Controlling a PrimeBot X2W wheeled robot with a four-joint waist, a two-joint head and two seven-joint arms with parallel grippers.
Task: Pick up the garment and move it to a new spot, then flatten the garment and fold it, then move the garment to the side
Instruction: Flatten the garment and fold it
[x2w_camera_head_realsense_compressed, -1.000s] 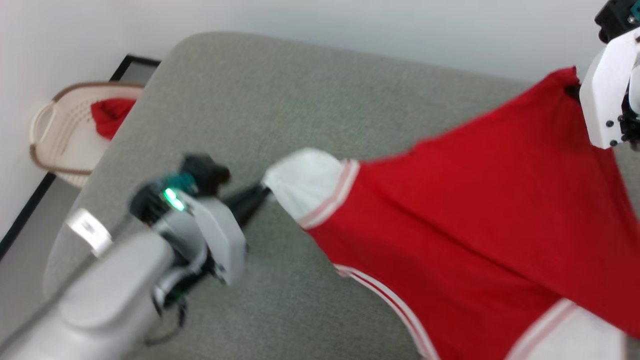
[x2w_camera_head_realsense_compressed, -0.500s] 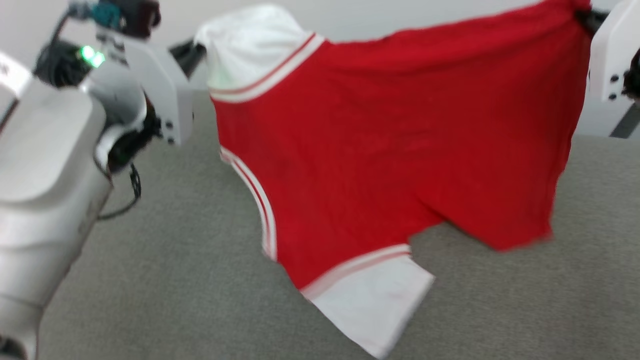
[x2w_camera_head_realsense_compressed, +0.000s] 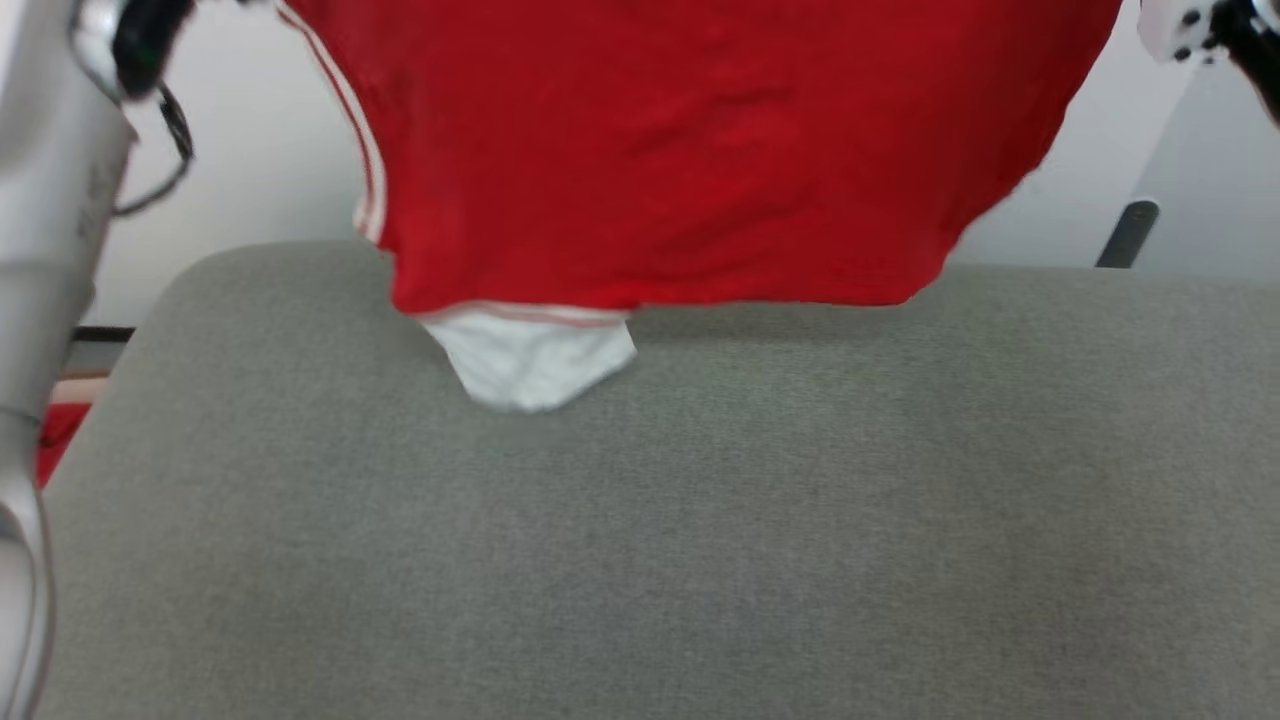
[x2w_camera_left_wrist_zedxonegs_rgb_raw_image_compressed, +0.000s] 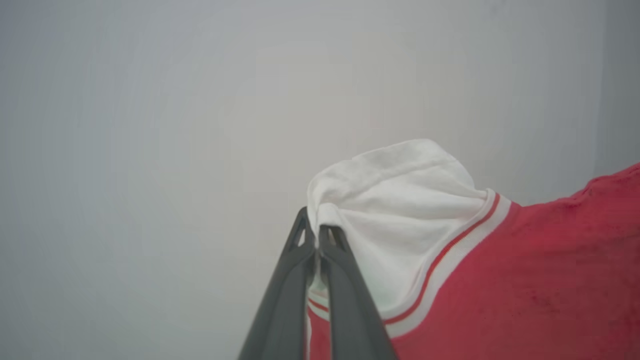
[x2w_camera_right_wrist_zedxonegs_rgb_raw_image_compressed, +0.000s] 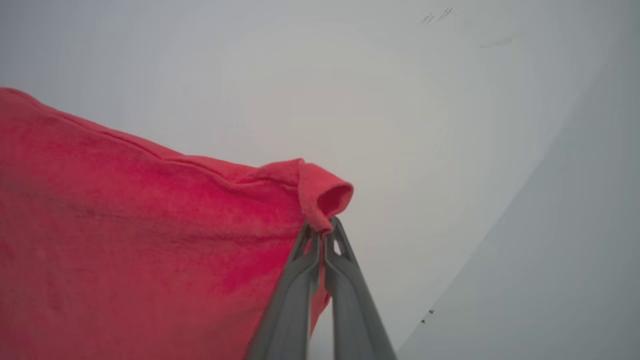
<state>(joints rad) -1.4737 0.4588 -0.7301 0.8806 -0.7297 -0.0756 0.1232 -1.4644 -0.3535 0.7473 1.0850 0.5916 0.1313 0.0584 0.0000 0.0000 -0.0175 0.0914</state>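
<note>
Red fabric hangs in a broad sheet between your two hands: the garment (x2w_camera_head_realsense_compressed: 680, 150) is off the grey padded surface (x2w_camera_head_realsense_compressed: 700, 560) and held up in the air, stretched from one pinch to the other. Your left gripper (x2w_camera_left_wrist_zedxonegs_rgb_raw_image_compressed: 317, 235) has its two dark fingers drawn together on the bunched edge of a white sleeve (x2w_camera_left_wrist_zedxonegs_rgb_raw_image_compressed: 400, 200), which puffs up just above and to the right of the fingertips, the striped trim running down beside them. Your right gripper (x2w_camera_right_wrist_zedxonegs_rgb_raw_image_compressed: 321, 231) is likewise closed narrow on a folded corner of the red hem, the cloth spreading away to its left (only pale wall (x2w_camera_right_wrist_zedxonegs_rgb_raw_image_compressed: 425, 125) lies beyond either set of fingers). Below both hands the body of the shirt drapes down, and the other sleeve (x2w_camera_head_realsense_compressed: 530, 360) dangles lowest, close over the far part of the padding; whether it touches is hard to tell from the head view. My reading is that you are in the carry, the first step, with flattening and folding not yet begun. The next move calls for bringing both hands down together, level and spread apart, so the dangling sleeve lands first and the red panel lays out smooth behind it. Let neither pinch go until the cloth is borne by the padding, or it may crumple.
</note>
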